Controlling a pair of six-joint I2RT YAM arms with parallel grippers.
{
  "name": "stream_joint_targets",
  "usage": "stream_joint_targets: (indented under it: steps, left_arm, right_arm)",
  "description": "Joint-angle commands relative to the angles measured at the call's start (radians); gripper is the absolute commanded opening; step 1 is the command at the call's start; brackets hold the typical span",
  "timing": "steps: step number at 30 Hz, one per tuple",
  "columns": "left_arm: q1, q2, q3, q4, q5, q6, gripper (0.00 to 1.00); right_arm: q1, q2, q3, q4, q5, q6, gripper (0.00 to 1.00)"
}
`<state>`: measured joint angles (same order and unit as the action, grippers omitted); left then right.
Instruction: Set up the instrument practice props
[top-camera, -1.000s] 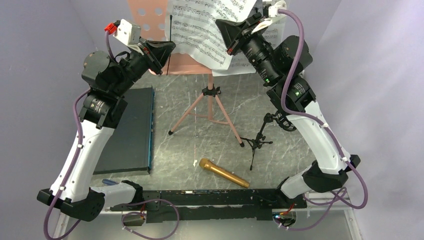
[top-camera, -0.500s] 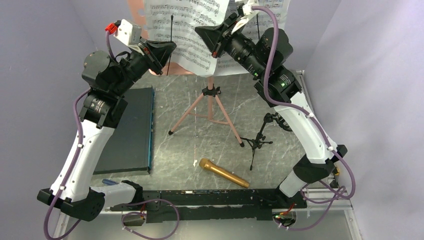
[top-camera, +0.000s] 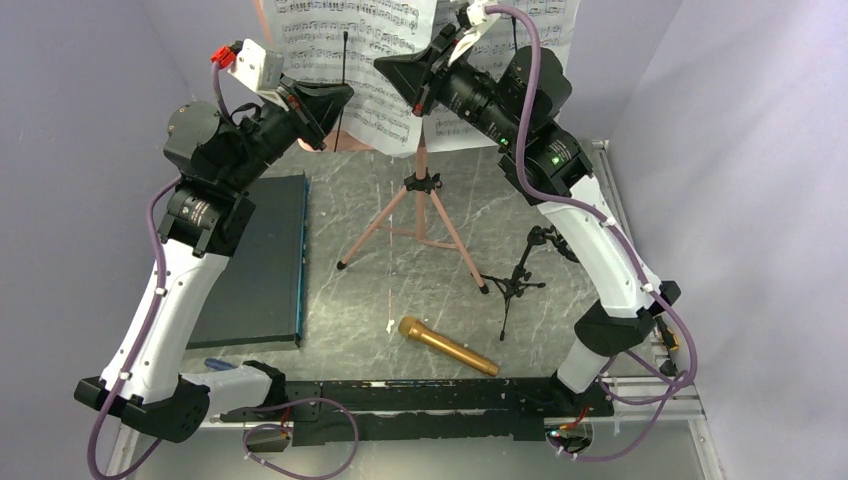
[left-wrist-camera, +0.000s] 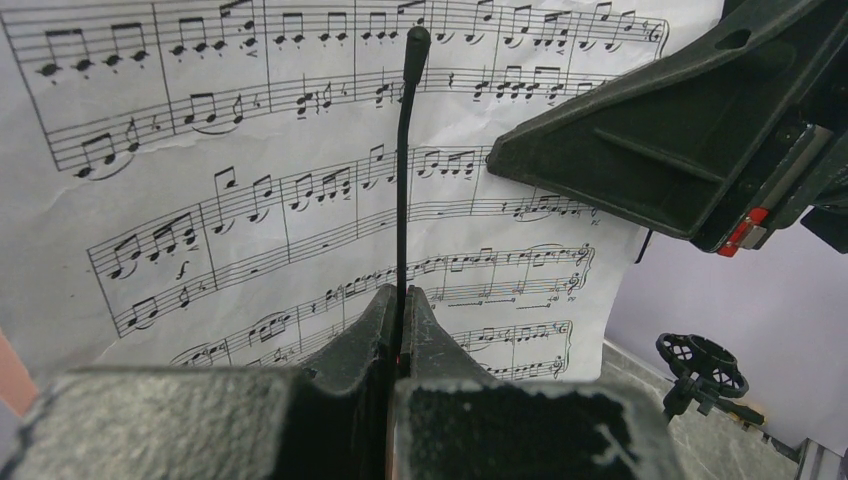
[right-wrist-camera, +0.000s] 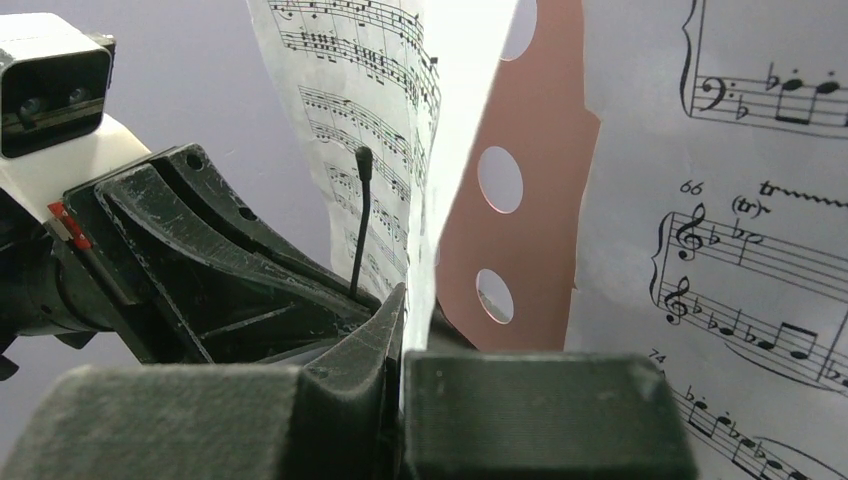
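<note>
The pink perforated music stand (top-camera: 420, 215) stands on its tripod at the back; its desk (right-wrist-camera: 530, 210) shows behind the pages. My left gripper (top-camera: 338, 96) (left-wrist-camera: 400, 300) is shut on the stand's thin black page-holder rod (left-wrist-camera: 402, 170) (top-camera: 344, 75). My right gripper (top-camera: 386, 68) (right-wrist-camera: 405, 300) is shut on the edge of a white sheet-music page (top-camera: 340, 50) (right-wrist-camera: 440, 120), held in front of the desk, just right of the left gripper. A second page (right-wrist-camera: 740, 200) rests on the desk's right side. The gold microphone (top-camera: 447, 346) lies on the table. The small black mic stand (top-camera: 515, 282) stands beside it.
A dark flat case (top-camera: 258, 262) lies on the left of the table, under the left arm. The two grippers are close together in front of the stand. Purple walls close in the back and sides.
My right gripper has carried the page leftward across the stand's desk, ending close to the left gripper. The left gripper has stayed on the rod.
</note>
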<state>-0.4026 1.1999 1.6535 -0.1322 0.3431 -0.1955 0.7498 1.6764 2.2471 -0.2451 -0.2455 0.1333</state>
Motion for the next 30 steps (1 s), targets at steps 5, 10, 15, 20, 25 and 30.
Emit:
stream_joint_targets:
  steps: [5,10,15,20,25,30]
  left_arm:
    - [-0.004,0.002,0.011,0.031,0.036,0.005,0.03]
    - [-0.004,0.004,0.006,0.036,0.035,-0.001,0.03]
    - [-0.004,0.004,0.006,0.028,0.031,-0.001,0.05]
    - [-0.004,-0.002,-0.002,0.032,0.022,-0.008,0.24]
    - [-0.004,-0.009,-0.009,0.026,0.014,-0.006,0.39]
    - [-0.004,-0.036,-0.033,0.023,-0.012,0.006,0.49]
  right_arm:
    - [0.004,0.029,0.076,-0.002,-0.026,0.021,0.0]
    - [0.004,0.048,0.106,-0.021,-0.035,0.017,0.0]
    - [0.003,0.053,0.106,-0.033,-0.032,0.013,0.0]
    - [0.004,0.051,0.1,-0.031,-0.031,0.011,0.0]
    - [0.004,0.047,0.097,-0.027,-0.03,0.014,0.0]
    - [0.005,0.028,0.064,-0.008,-0.026,0.017,0.0]
